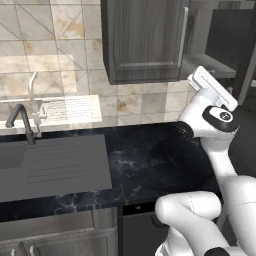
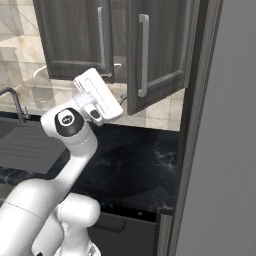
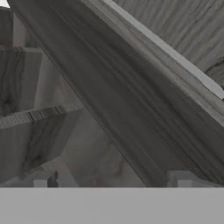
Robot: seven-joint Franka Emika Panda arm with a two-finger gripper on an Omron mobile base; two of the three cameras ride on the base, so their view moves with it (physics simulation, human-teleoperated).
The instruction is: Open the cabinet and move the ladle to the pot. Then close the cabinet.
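The dark wood-grain cabinet [image 1: 145, 40] hangs above the counter. Its left door [image 2: 75, 40] is shut. Its right door [image 2: 160, 50] stands swung outward, its long silver handle [image 2: 143, 55] facing the room. My gripper [image 2: 100, 90] hovers just below and in front of the gap between the two doors, fingers open and holding nothing. In the hand view the gripper [image 3: 113, 181] looks along the open door's edge, with the silver handle [image 3: 175, 52] on the right and the inner shelf [image 3: 39, 113] on the left. The ladle and the pot are out of view.
A black marble counter [image 1: 150, 160] runs below the cabinet. A dark sink with drainboard [image 1: 50, 165] and faucet [image 1: 22, 122] lies to the left. A tall grey panel [image 2: 225, 150] walls off the right side, close to the open door.
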